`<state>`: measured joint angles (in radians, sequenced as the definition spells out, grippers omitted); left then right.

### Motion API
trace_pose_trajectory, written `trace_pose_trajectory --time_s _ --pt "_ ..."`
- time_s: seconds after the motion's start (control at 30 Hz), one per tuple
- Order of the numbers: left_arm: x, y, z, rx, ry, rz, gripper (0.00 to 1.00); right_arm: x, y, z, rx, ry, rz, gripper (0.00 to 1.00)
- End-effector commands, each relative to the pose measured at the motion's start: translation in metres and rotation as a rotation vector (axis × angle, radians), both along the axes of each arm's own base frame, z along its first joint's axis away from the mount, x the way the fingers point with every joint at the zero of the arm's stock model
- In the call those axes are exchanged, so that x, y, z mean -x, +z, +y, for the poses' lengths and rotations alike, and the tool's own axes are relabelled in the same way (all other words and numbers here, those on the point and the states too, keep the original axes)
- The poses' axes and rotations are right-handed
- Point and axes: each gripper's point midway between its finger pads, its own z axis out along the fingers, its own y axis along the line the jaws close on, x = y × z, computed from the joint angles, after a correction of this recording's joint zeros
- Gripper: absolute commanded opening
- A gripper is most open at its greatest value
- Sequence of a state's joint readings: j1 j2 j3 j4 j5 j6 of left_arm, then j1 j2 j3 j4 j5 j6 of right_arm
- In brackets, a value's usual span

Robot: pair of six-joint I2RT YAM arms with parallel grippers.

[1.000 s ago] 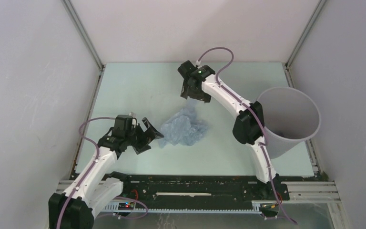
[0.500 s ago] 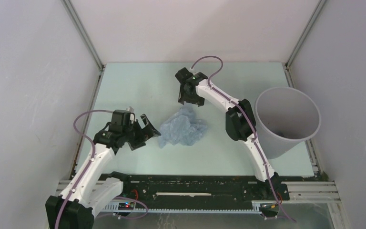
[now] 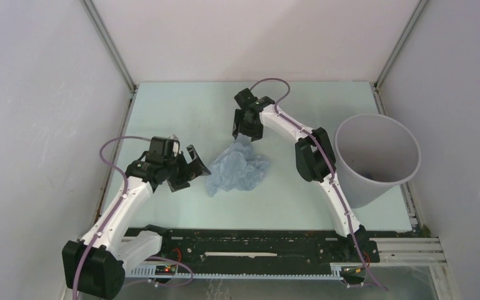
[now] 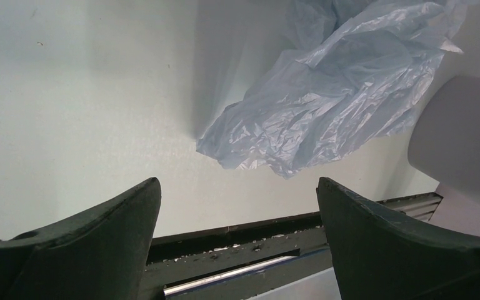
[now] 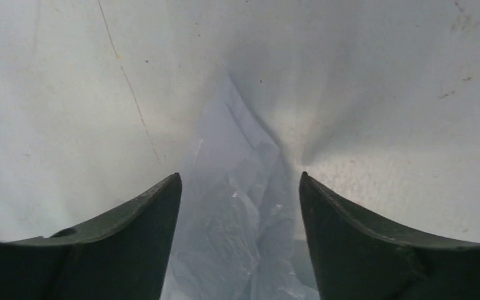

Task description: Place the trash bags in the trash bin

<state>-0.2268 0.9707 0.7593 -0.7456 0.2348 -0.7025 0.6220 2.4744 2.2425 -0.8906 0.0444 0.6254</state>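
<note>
Pale green tabletop (image 3: 162,112), top cam: crumpled thin pale-blue translucent plastic bag (image 3: 237,169) lies mid-table, well apart from light grey round plastic bin (image 3: 365,190) at right edge. My left gripper (image 3: 194,167) sits just beside bag's left side, right gripper (image 3: 248,130) over its far tip. L wrist: fingers (image 4: 100,231) spread wide, nothing held, bag ahead. R wrist: fingers apart, bag tip between them, not pinched.

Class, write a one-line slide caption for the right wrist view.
Open right end effector framing a raised peak of the crumpled pale blue plastic bag lying on the table.
</note>
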Motion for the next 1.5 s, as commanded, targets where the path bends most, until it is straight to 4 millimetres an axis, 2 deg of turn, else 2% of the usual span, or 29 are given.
trace_pose_trajectory --time_s 0.0,0.07,0.13,0.23,0.3,0.4,0.43,0.57,0.67,0.73,0.83,0.87,0.97,1.03,1.1,1.2,1.3,1.37,1.47 --pt "-0.013 0.015 0.003 -0.034 -0.025 -0.047 1.0 -0.007 0.012 0.013 -0.085 0.053 -0.024 0.66" --pt "-0.015 0.016 0.003 -0.036 -0.022 -0.047 1.0 -0.015 0.031 0.016 -0.138 0.08 -0.057 0.44" --pt "-0.018 0.018 0.003 -0.026 -0.017 -0.051 1.0 -0.023 0.052 0.011 -0.164 0.074 -0.086 0.23" --pt "-0.025 0.026 0.006 -0.005 0.0 -0.072 1.0 -0.023 0.09 -0.005 -0.239 0.074 -0.083 0.05" --pt "-0.03 0.033 0.009 0.013 0.019 -0.088 1.0 -0.012 0.12 -0.009 -0.33 0.126 -0.073 0.01" --pt "-0.039 0.047 0.006 0.062 0.038 -0.127 1.0 0.008 0.163 -0.013 -0.457 0.224 -0.105 0.0" --pt "-0.041 0.052 0.004 0.08 0.043 -0.139 1.0 0.019 0.184 -0.015 -0.509 0.268 -0.126 0.0" --pt "-0.051 0.077 0.004 0.134 0.073 -0.197 1.0 0.054 0.237 -0.024 -0.673 0.396 -0.222 0.0" --pt "-0.054 0.087 0.008 0.166 0.112 -0.229 1.0 0.076 0.266 -0.029 -0.816 0.484 -0.293 0.0" --pt "-0.055 0.086 0.005 0.239 0.158 -0.231 1.0 0.089 0.279 -0.034 -0.88 0.522 -0.327 0.0" --pt "-0.057 0.079 -0.012 0.428 0.188 -0.236 1.0 0.108 0.283 -0.035 -0.914 0.58 -0.368 0.0" --pt "-0.06 0.08 -0.02 0.504 0.187 -0.259 1.0 0.11 0.286 -0.037 -0.914 0.575 -0.376 0.0" --pt "-0.052 0.071 -0.038 0.65 0.167 -0.237 1.0 0.11 0.297 -0.041 -0.925 0.517 -0.374 0.0" --pt "-0.045 0.066 -0.047 0.642 0.122 -0.236 1.0 0.108 0.305 -0.045 -0.94 0.458 -0.364 0.0" --pt "-0.044 0.07 -0.057 0.625 0.058 -0.286 1.0 0.103 0.309 -0.051 -0.935 0.351 -0.341 0.0" --pt "-0.037 0.072 -0.075 0.593 -0.031 -0.318 1.0 0.095 0.306 -0.059 -0.956 0.191 -0.262 0.0" --pt "-0.028 0.061 -0.097 0.564 -0.119 -0.321 0.99 0.092 0.304 -0.061 -1.029 0.102 -0.19 0.0" --pt "-0.023 0.052 -0.112 0.599 -0.162 -0.298 0.95 0.09 0.304 -0.06 -1.075 0.069 -0.16 0.0" --pt "-0.013 0.054 -0.134 0.703 -0.243 -0.315 0.91 0.085 0.3 -0.061 -1.08 0.019 -0.132 0.0"
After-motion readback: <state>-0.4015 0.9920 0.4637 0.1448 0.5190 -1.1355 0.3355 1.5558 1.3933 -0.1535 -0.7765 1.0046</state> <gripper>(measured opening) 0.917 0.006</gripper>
